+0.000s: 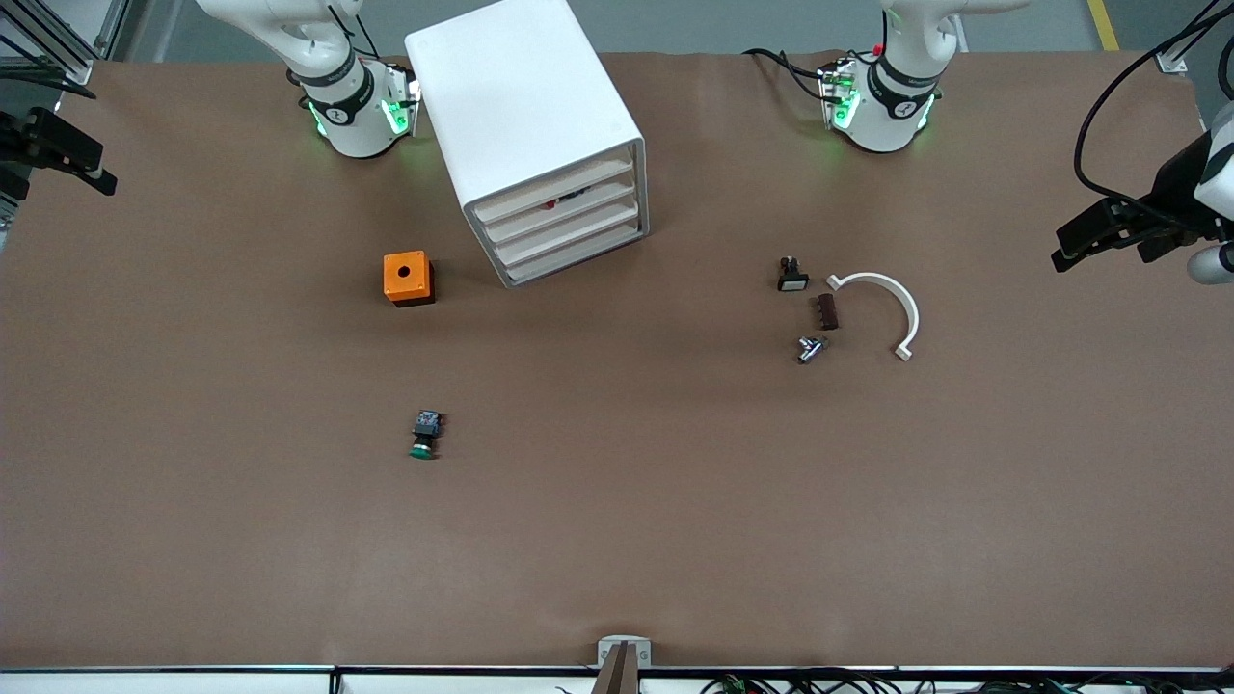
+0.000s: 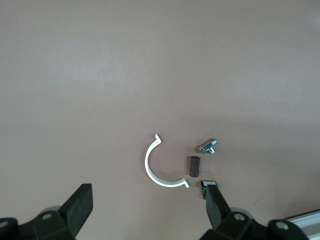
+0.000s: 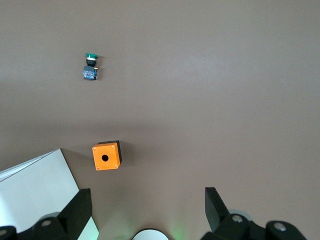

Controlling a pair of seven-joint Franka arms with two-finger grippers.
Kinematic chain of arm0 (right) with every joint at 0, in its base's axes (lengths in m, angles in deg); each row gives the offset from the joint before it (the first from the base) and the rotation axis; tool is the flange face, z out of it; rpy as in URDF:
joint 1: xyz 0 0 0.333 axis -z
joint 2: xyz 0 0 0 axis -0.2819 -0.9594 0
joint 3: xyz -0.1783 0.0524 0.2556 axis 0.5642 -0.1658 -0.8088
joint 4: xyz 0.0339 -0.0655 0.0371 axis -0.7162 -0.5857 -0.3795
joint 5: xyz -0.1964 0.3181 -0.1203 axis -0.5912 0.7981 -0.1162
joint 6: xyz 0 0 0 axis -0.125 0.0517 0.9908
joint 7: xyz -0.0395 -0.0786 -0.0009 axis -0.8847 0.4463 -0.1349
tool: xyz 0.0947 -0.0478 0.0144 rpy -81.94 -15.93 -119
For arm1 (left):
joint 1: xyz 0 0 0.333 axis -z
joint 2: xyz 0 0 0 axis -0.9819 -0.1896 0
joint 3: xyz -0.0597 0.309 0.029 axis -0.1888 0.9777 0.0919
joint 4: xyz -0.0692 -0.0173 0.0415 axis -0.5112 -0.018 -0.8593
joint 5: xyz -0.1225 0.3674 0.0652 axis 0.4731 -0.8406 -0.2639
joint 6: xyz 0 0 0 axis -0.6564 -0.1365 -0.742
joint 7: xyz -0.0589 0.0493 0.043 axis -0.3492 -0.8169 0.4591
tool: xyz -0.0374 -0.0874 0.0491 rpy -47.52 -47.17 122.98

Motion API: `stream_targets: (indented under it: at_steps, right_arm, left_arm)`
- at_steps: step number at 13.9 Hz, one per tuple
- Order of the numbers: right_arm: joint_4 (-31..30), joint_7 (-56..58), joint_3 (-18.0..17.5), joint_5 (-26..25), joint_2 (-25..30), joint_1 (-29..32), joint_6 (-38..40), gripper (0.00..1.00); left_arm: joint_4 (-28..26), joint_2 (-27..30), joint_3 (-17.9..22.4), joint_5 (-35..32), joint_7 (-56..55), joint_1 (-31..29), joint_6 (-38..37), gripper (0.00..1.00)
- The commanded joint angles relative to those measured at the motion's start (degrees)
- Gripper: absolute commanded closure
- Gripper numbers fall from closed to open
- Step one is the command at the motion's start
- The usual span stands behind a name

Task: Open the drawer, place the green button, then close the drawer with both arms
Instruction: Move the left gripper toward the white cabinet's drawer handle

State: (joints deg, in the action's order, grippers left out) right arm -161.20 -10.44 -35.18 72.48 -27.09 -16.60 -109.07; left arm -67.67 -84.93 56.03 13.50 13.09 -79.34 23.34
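The white cabinet (image 1: 525, 116) stands between the two arm bases, its four stacked drawers (image 1: 571, 241) all shut; a corner of it shows in the right wrist view (image 3: 35, 190). The green-capped button (image 1: 425, 435) lies on its side on the table, nearer to the front camera than the cabinet. It also shows in the right wrist view (image 3: 90, 67). My left gripper (image 2: 147, 205) is open and empty, up over the left arm's end of the table (image 1: 1070, 251). My right gripper (image 3: 147, 207) is open and empty, up over the right arm's end (image 1: 92, 172).
An orange box with a hole (image 1: 408, 278) sits beside the cabinet, toward the right arm's end. Toward the left arm's end lie a black switch with a white face (image 1: 791, 276), a brown block (image 1: 827, 311), a metal piece (image 1: 811, 348) and a white curved clip (image 1: 882, 306).
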Motion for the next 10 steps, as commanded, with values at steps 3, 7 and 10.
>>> stream_targets:
  at_steps: [3,7,10]
  right_arm:
    - [-1.27,0.81,0.17,-0.16,1.53,0.40,-0.40,0.00]
    - [-1.27,0.90,0.17,-0.60,1.53,0.40,-0.32,0.00]
    - [-1.27,0.90,0.17,-0.60,1.53,0.40,-0.14,0.00]
  left_arm:
    - [1.36,-1.02,-0.25,0.60,-0.04,-0.35,0.17,0.00]
    - [2.24,-5.14,0.19,1.04,-0.13,-2.88,0.87,0.00]
    - [2.15,-9.62,-0.07,1.04,-0.48,-2.37,0.78,0.00]
